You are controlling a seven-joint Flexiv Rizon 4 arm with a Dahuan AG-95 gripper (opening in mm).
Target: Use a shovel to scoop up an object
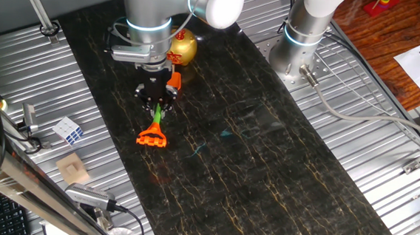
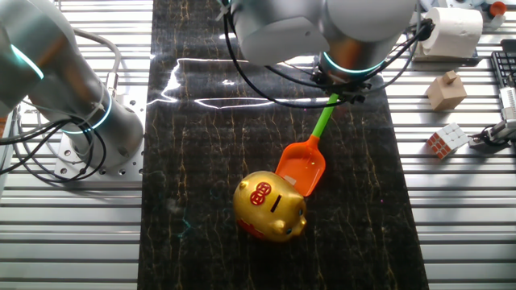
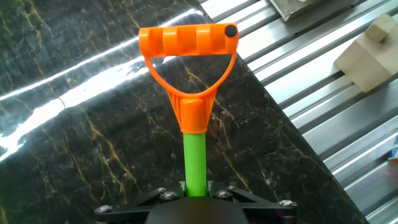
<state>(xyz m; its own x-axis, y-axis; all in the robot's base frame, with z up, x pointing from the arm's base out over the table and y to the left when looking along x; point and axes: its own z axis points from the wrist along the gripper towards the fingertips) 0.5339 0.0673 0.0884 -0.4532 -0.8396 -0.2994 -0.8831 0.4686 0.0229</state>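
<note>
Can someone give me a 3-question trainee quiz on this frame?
1. True or false: the gripper holds the shovel by its green shaft.
2. Which part of the shovel lies closest to the gold pig? A) the D-handle B) the orange blade C) the shaft
3. Fill in: the wooden block and the puzzle cube sit on the ribbed metal, off the dark ____.

Key
1. True: the hand view shows the shaft running into the gripper, with the handle free beyond it.
2. B: the blade sits right against the pig's side.
3. mat
</note>
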